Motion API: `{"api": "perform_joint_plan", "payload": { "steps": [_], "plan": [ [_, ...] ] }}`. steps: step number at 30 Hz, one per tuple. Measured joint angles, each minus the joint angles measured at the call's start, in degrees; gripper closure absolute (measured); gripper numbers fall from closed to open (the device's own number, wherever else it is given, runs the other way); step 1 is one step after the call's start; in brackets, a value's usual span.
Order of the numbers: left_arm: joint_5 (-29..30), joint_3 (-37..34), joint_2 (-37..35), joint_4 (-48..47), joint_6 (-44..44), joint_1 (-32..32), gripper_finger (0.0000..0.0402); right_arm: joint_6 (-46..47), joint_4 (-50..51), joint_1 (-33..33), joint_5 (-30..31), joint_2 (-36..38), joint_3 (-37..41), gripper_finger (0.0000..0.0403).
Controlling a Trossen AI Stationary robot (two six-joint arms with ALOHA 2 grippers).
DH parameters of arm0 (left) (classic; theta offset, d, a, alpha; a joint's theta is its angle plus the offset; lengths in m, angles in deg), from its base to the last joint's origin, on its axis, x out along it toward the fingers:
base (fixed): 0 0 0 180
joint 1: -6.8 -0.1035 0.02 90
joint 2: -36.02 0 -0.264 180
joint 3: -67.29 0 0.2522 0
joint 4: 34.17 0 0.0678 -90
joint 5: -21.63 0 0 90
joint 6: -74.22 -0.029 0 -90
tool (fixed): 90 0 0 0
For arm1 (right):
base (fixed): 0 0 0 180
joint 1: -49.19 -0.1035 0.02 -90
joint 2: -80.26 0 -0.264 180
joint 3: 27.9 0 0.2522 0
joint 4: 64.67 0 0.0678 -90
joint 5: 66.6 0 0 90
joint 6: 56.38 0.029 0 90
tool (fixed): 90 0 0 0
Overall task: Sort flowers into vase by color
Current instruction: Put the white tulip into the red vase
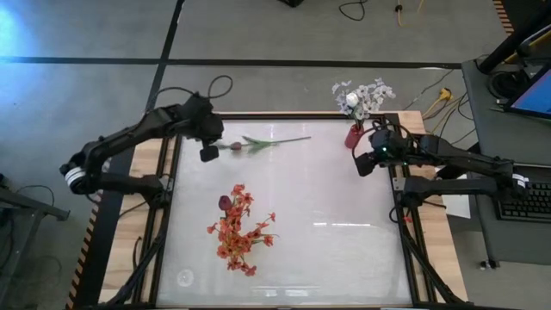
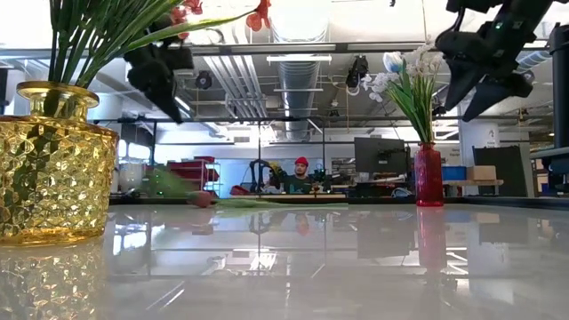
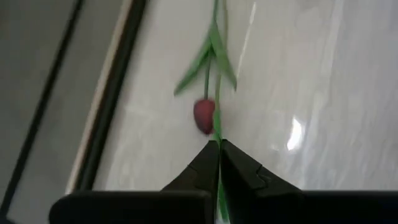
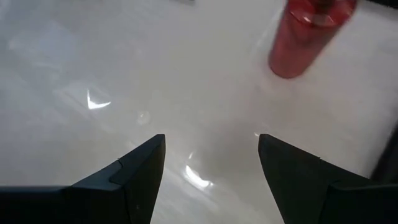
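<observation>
High view: my left gripper [image 1: 209, 153] hovers shut above the tulip [image 1: 236, 145] at eleven o'clock; my right gripper [image 1: 365, 164] hangs wide open, holding nothing.

Flower [image 1: 258, 142] is lying across table's [image 1: 344, 258] far-left part, bud end just beside left gripper [image 1: 209, 153], stem running twd centre. Spray bunch [image 1: 239, 226] is sitting left-centre, nearer front, in a vase [image 2: 53, 164]. 2nd vase [image 1: 353, 135] w/ blossoms [image 1: 362, 96] is standing at far-right corner. Right gripper [image 1: 363, 164] is hanging just in front of that vase, near right edge.
</observation>
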Motion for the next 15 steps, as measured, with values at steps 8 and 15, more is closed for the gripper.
{"api": "perform_joint_plan", "payload": {
  "steps": [8,15],
  "plan": [
    [-0.6,0.0,-3.4,1.3,1.5,1.2,0.0401,-5.2,-5.5,-3.3,-1.9,-0.6,0.0,0.0154],
    [-0.6,0.0,-1.3,2.0,2.2,1.2,0.0401,-12.4,-14.6,-8.2,-2.8,-3.3,0.0,0.0154]
  ]
}}
